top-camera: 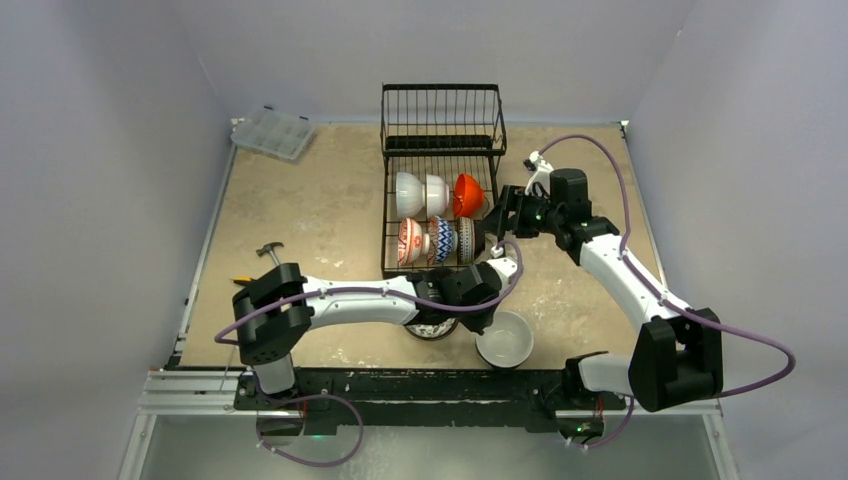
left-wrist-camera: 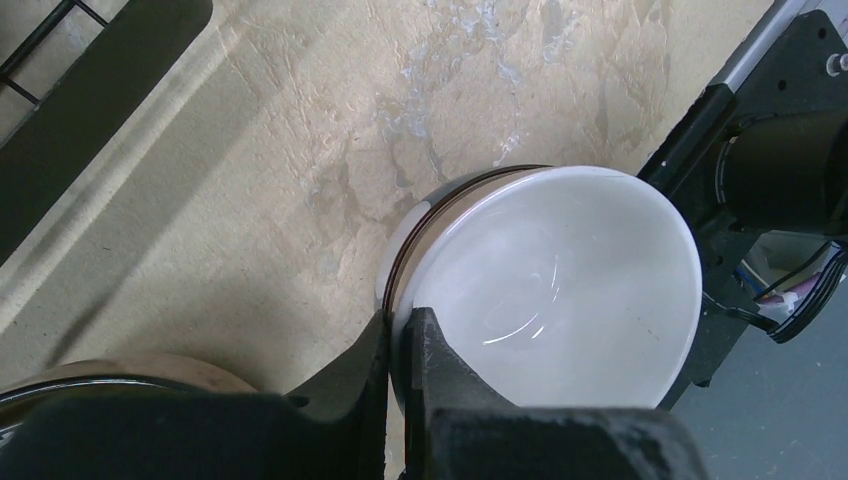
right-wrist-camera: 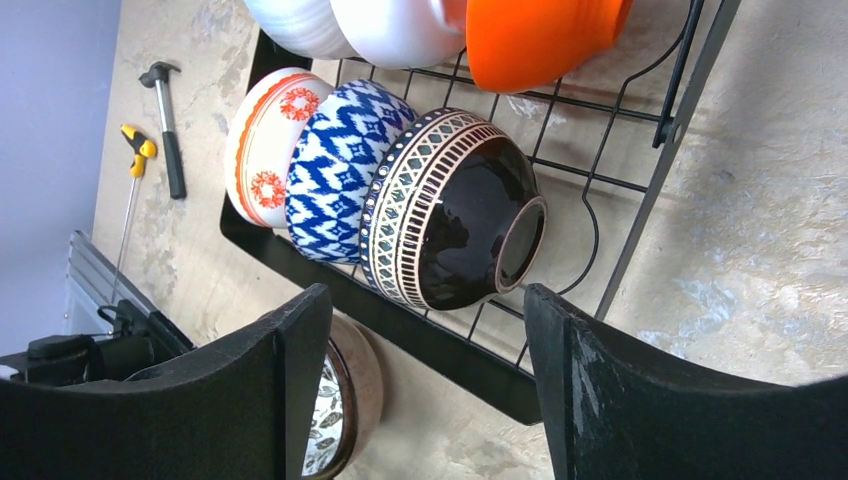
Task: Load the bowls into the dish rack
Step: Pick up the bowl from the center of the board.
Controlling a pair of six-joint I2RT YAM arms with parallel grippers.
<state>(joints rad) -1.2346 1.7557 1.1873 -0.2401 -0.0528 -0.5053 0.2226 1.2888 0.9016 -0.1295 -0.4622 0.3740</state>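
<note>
Rim of white bowl (left-wrist-camera: 560, 290) between left fingers (left-wrist-camera: 440, 365), half-hidden neighbour (left-wrist-camera: 120, 372) perhaps brown

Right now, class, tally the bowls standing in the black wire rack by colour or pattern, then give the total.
White bowls: 2
Orange bowl: 1
Red floral bowl: 1
Blue patterned bowl: 1
Dark brown patterned bowl: 1
Total: 6

No lettering, label, brand or number can be read on anything here.
</note>
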